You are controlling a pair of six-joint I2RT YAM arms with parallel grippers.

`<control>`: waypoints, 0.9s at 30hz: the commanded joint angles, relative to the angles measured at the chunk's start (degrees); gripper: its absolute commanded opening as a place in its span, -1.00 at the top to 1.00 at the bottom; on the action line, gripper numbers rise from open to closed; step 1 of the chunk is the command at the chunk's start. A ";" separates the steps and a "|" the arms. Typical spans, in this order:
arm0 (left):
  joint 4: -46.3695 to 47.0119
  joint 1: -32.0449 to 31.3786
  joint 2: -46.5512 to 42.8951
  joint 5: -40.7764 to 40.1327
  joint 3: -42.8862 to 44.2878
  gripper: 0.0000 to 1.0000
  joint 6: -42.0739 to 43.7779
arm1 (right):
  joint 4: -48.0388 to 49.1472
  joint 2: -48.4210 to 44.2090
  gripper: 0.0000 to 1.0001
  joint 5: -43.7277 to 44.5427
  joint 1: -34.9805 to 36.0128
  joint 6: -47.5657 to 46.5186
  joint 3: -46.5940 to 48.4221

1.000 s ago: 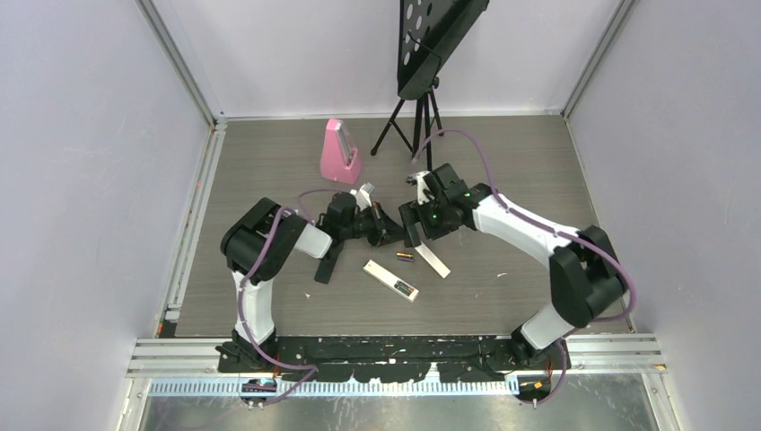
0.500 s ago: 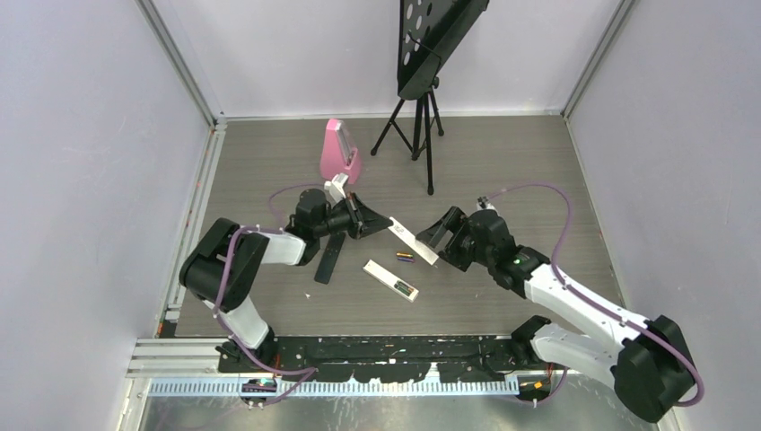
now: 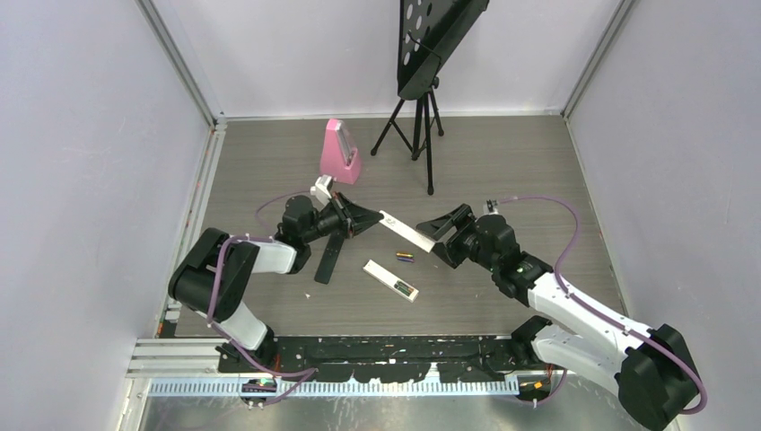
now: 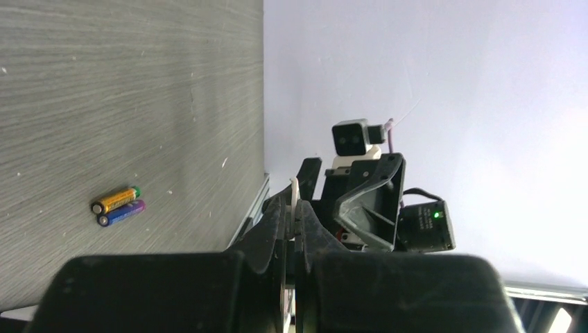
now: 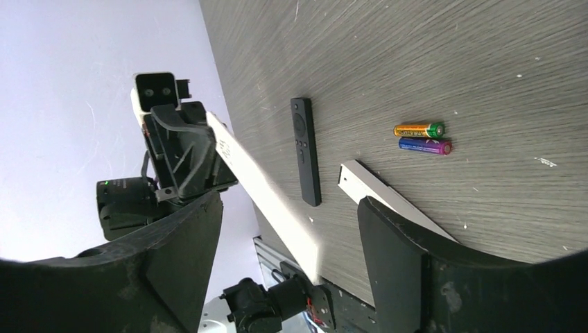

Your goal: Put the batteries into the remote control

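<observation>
The black remote control (image 3: 328, 259) (image 5: 306, 151) lies flat on the table below my left wrist. Two batteries (image 3: 405, 257), one gold (image 4: 116, 199) (image 5: 419, 130) and one purple (image 4: 122, 212) (image 5: 424, 146), lie side by side on the table. My left gripper (image 3: 368, 217) (image 4: 294, 208) is shut on a thin white strip (image 3: 406, 232) (image 5: 263, 187) and holds it above the table. My right gripper (image 3: 444, 235) (image 5: 291, 257) is open. Its jaws stand wide on either side of the strip's free end, apart from it.
A white remote (image 3: 391, 280) (image 5: 388, 201) lies in front of the batteries. A pink metronome (image 3: 340, 153) stands at the back, with a black music stand's tripod (image 3: 417, 117) to its right. Walls close in the table on three sides.
My right arm has swung round to the right side, and its gripper now faces the strip's free end. My left gripper has drawn back to the left with the white strip.
</observation>
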 commanded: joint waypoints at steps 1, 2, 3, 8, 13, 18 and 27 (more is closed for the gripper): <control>4.38 1.02 -3.49 -2.74 -0.32 1.00 -1.60 | 1.13 0.55 -0.57 0.03 0.26 0.21 2.12; 4.02 1.10 -3.92 -2.77 -0.25 1.00 -1.34 | 1.18 0.55 -0.57 0.19 0.28 0.04 2.13; 3.31 1.19 -4.32 -2.74 -0.15 1.00 -1.04 | 1.11 0.51 -0.58 0.17 0.26 -0.11 2.17; 0.00 1.29 -6.32 -3.08 0.12 1.00 0.41 | 7.74 0.21 -0.32 -1.57 0.26 1.12 0.71; -0.05 1.29 -6.66 -2.72 0.38 1.00 -0.13 | 11.96 1.38 0.06 -4.62 0.26 1.96 0.94; 0.01 1.29 -7.15 -1.93 0.37 1.00 -0.26 | 13.07 1.53 0.56 -4.71 0.26 2.18 0.70; -28.97 1.29 -14.15 -4.68 1.69 -0.12 22.77 | 3.87 5.11 0.99 -5.68 2.41 -0.71 3.80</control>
